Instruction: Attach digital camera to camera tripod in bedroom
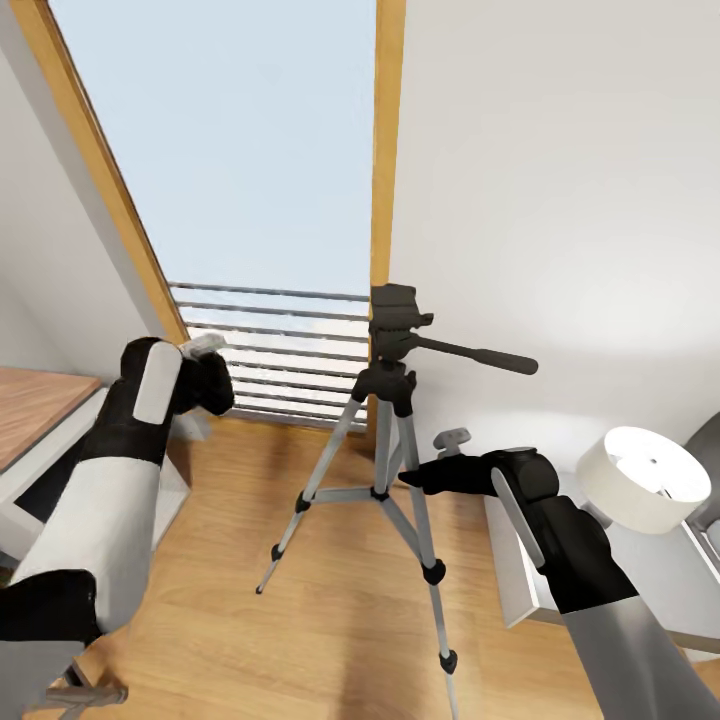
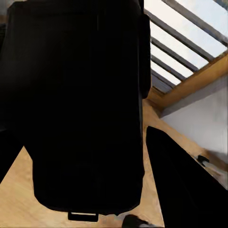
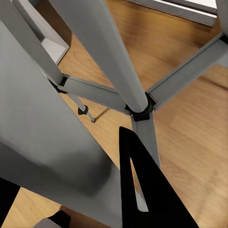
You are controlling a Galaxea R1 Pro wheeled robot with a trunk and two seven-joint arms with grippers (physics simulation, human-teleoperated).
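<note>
Black and boxy, the camera (image 2: pixel 80 104) is sitting clamped in our left gripper (image 1: pixel 205 380), long axis along the fingers. Our right gripper (image 1: pixel 415 478) is closing on a tripod (image 1: pixel 385 440) leg; the tripod stands upright by the window (image 1: pixel 250 150), handle pointing right. No readable writing.

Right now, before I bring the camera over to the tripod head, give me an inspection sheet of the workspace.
Surface: light wood plank floor; tripod feet rest on it.
Job's things: camera tripod upright by the window, head bare, pan handle pointing right. Digital camera: dark boxy body held close in the left gripper.
Clutter: white lamp on a white unit at right.
Grippers: left gripper shut on the camera; right gripper at a tripod leg, a leg between its fingers, contact unclear.
Cables: nothing seen.
Surroundings: pale walls, window railing, wooden desk at left.
</note>
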